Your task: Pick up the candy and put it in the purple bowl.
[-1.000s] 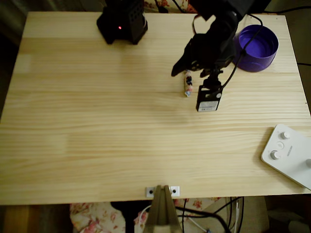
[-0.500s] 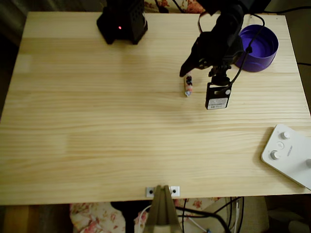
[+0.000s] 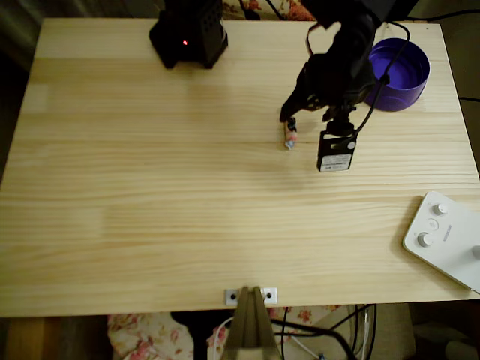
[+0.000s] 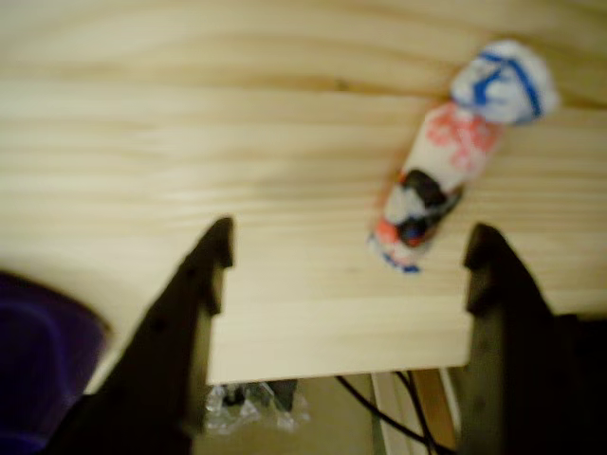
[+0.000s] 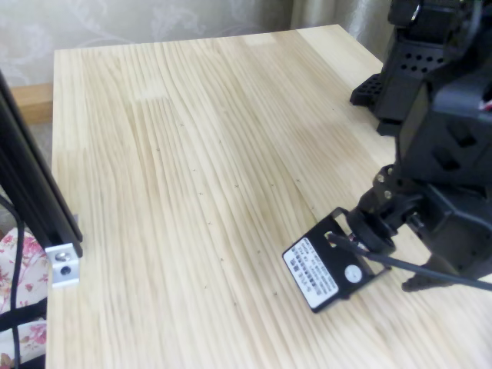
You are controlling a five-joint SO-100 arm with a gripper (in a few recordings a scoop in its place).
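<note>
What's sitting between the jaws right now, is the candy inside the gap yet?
Yes. In the wrist view the candy lies on bare wood between the open jaws of the gripper, close to the right one and touching neither.

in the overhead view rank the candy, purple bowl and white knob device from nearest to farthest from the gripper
Measured from the gripper in the overhead view:
1. The candy, on the table right beside the fingertips.
2. The purple bowl, to the right at the top right corner.
3. The white device with knobs, at the lower right edge.
</note>
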